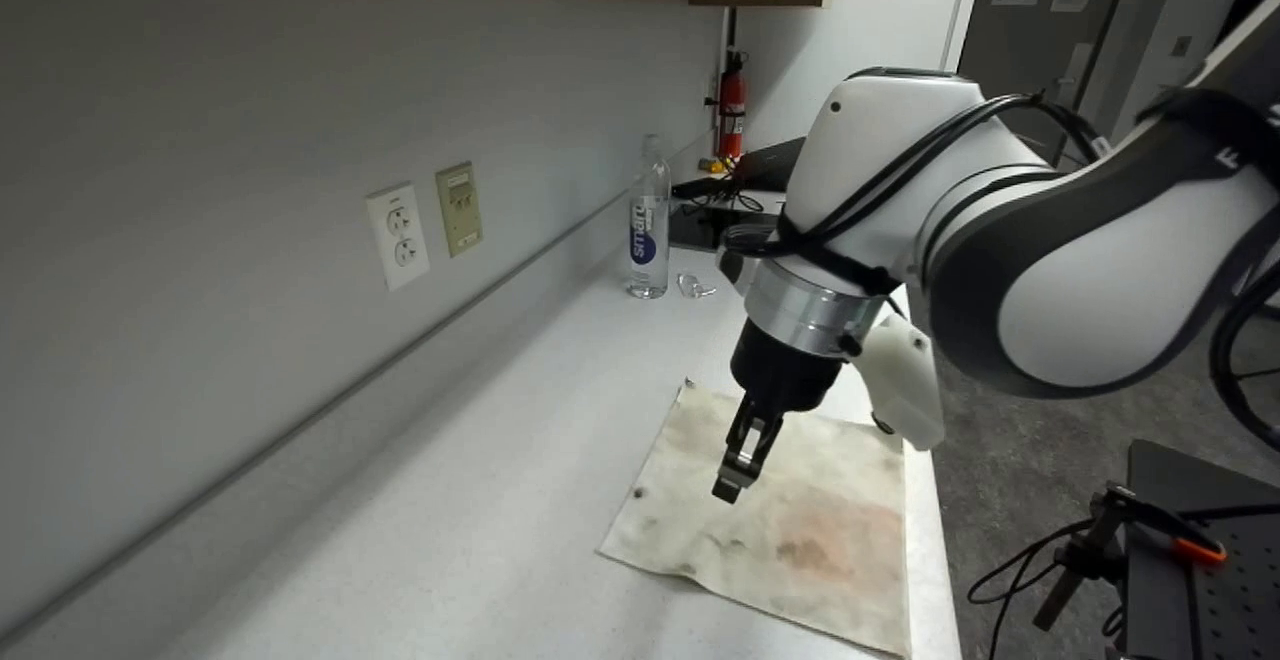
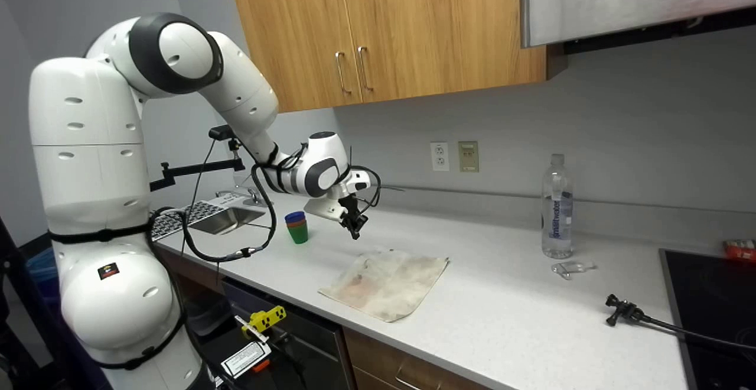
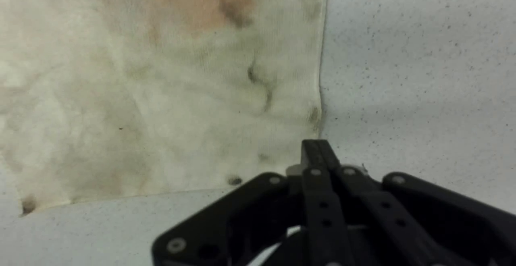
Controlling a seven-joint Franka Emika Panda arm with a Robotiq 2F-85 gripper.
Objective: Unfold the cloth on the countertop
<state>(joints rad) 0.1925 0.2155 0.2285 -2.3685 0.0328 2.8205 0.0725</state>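
Cloth [image 1: 770, 555] on the desk [image 1: 480, 500], spread nearly flat: squarish in outline, without a marked long axis, with only slight creases in view. Tool [image 2: 355, 234] in the air above, apart from the fabric in an exterior view; fingers [image 3: 310, 154] pressed together at the tips in the wrist view, with no visible gap and no fabric between them. Governing relation: cloth below the tool but not centred under it, mainly toward the water bottle [image 1: 649, 235] and the front edge of the desk, with the fingertips over or near the corner on the side of the wall [image 1: 220, 240] and farthest from the bottle. In the wrist view, most of the fabric up and to the left of the fingertips, and that corner hidden behind the tool. Single arm [image 1: 890, 170], hence none nearer. Unfolding judged all but complete, without any folded-over layer in evidence. Likely next move: withdrawal upward or, for further smoothing, descent to that corner, at the risk of fresh wrinkles from sideways drag.
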